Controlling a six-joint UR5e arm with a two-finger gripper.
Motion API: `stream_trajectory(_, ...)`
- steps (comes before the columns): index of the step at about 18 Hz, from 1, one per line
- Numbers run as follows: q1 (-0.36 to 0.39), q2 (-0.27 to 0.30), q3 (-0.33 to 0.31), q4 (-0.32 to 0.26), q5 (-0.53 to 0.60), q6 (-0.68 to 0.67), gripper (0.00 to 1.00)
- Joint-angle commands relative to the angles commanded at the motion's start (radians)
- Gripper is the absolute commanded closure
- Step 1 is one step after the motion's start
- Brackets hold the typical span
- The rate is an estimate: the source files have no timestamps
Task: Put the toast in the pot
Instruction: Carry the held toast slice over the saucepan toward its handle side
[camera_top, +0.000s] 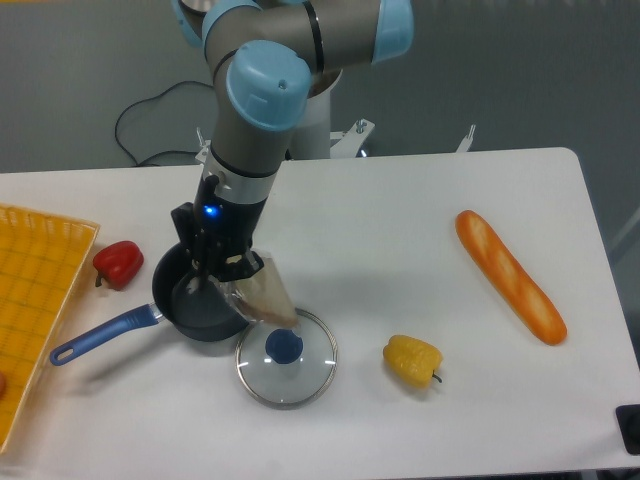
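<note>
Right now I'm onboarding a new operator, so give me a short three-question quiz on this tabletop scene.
1. True or false: the toast lies flat inside the pot.
2. Which object lies nearest the glass lid? A) baguette B) yellow pepper C) red pepper
3. Fill in: the pot's handle is coloured ____.

Key: 1. False; the gripper holds it tilted well above the pot's rim. 2. B. 3. Blue.

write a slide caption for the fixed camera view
Pincer holding toast tilted high above the pot.
</note>
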Motion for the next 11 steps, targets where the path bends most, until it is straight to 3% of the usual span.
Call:
stream_trajectory(8,-0.063,0.008,-0.011,0.003,-0.005,-0.031,0.86)
stream_trajectory(11,-0.086,0.035,-0.046,0.005,-0.005,-0.052,0.86)
